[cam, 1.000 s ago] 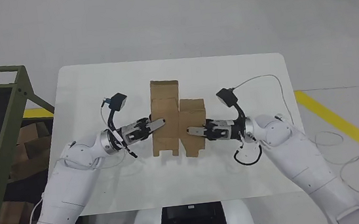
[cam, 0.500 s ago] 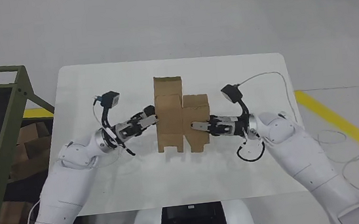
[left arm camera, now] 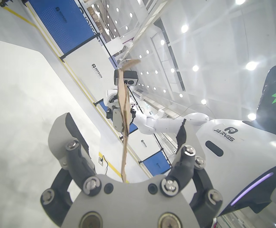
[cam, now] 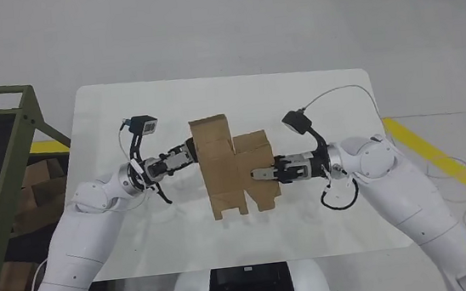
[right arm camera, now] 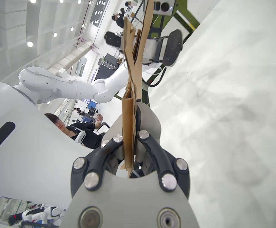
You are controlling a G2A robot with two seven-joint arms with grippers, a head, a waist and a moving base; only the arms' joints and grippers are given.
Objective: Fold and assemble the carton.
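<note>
The carton (cam: 223, 168) is a flattened brown cardboard blank, held up above the middle of the white table (cam: 126, 105). My right gripper (cam: 257, 175) is shut on its right side; in the right wrist view its fingers (right arm camera: 148, 121) clamp the cardboard edge (right arm camera: 129, 129). My left gripper (cam: 189, 153) is at the carton's left edge. In the left wrist view this gripper (left arm camera: 127, 127) stands open, and the thin edge of the carton (left arm camera: 124, 108) runs between the spread fingers (left arm camera: 71, 129) without being pinched.
A green-framed cart (cam: 5, 169) with cardboard pieces stands off the table's left side. A thin cable (cam: 339, 100) loops over the table's right part. Bare table lies behind and in front of the carton.
The carton has risen toward the camera and turned slightly, its lower end swinging forward. My left gripper has drawn back a little to the left along the carton's edge.
</note>
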